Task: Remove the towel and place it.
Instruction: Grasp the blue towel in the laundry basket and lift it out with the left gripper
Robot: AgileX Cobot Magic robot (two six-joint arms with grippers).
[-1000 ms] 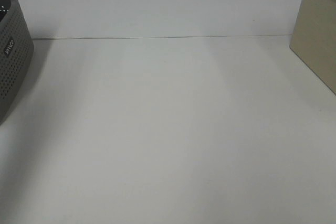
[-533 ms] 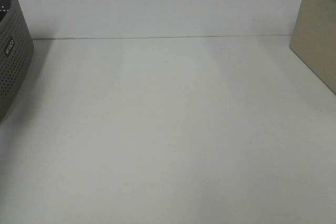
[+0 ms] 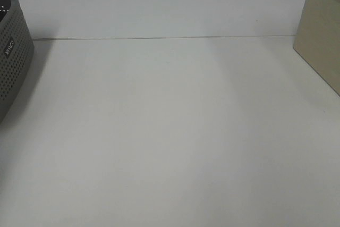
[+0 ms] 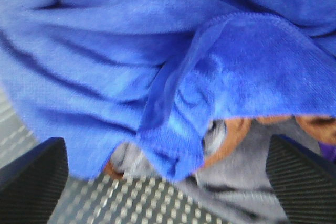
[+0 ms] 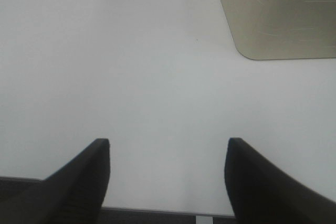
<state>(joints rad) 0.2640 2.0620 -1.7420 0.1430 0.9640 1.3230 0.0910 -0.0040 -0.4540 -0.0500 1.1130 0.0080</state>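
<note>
Towel (image 4: 157, 66): rumpled royal-blue folds

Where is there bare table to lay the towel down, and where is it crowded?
Bare: the white tabletop between the grey perforated plastic basket on the left and the beige rectangular box on the right. Crowded: at the open left claw, where the deep blue soft cloth towel lies bunched over grey and orange items.
</note>
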